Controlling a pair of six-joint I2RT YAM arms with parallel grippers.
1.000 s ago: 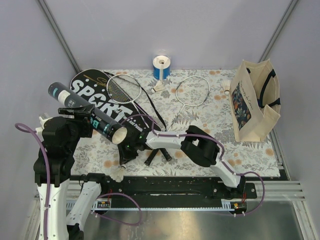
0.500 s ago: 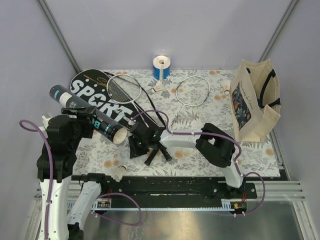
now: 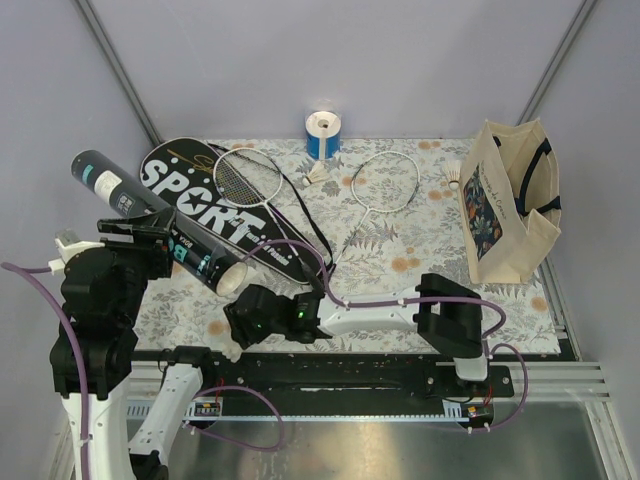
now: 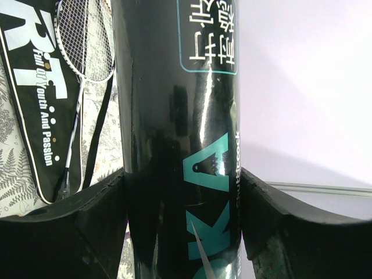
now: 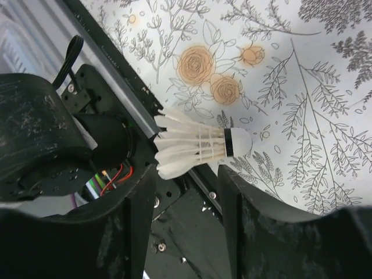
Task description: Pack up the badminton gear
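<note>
My left gripper [image 4: 183, 192] is shut on the black cylindrical tube [image 4: 180, 116], which slants above the table's left side with its open mouth [image 3: 232, 276] toward the middle. A white feather shuttlecock [image 5: 197, 145] lies on its side at the table's near edge. My right gripper [image 5: 186, 180] hangs open just short of it, fingers [image 5: 139, 197] apart with nothing between them. The black "SPORT" cover [image 3: 195, 200] lies at the back left with one white-framed racket [image 3: 245, 175] on it. A second racket [image 3: 385, 180] lies mid-table. Two more shuttlecocks [image 3: 318, 175] [image 3: 452, 176] sit at the back.
A cream tote bag [image 3: 510, 205] stands upright at the right edge. A blue-and-white roll [image 3: 322, 135] stands at the back centre. The black base rail [image 3: 350, 370] and the left arm's base [image 5: 52, 133] lie right beside the near shuttlecock.
My right gripper has risen a little, turned and opened wider. The left arm has swung the tube left and upward.
</note>
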